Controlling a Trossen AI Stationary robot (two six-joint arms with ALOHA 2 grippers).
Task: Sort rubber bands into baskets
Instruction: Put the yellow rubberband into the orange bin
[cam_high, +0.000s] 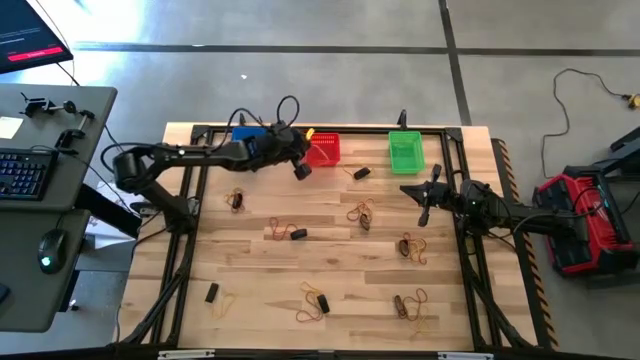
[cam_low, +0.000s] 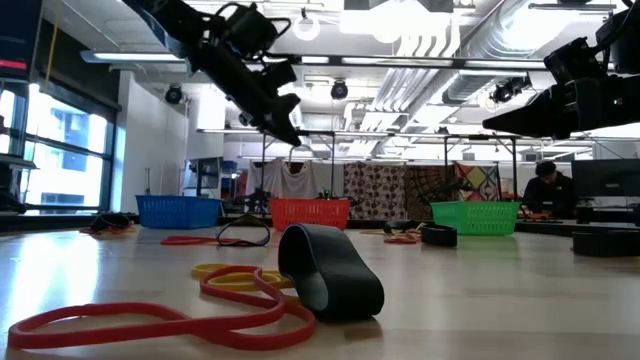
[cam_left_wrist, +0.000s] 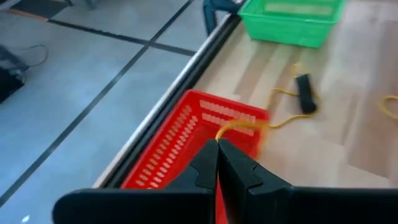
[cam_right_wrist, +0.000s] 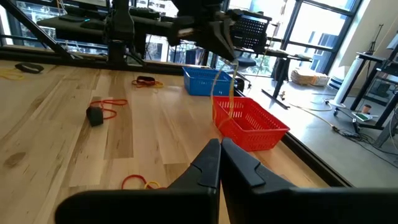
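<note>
From the high view, the left gripper (cam_high: 302, 168) hung over the red basket (cam_high: 325, 150) at the table's (cam_high: 330, 255) far edge, between the blue basket (cam_high: 250, 133) and the green basket (cam_high: 405, 151). The right gripper (cam_high: 424, 200) waited closed near the right edge.

In the low view, a thick dark band (cam_low: 330, 270) stood curled among thin red and yellow loops (cam_low: 230, 295); it looked stiffer, best pinched across 1 wall.

The left wrist view showed its fingers (cam_left_wrist: 239, 171) pressed together on a thin yellow rubber band (cam_left_wrist: 239, 126) dangling over the red basket (cam_left_wrist: 186, 143). It looked light, limp and stretchy, so likely to cling on release.

The right wrist view showed that band (cam_right_wrist: 231, 93) hanging straight down above the red basket (cam_right_wrist: 252, 124).
</note>
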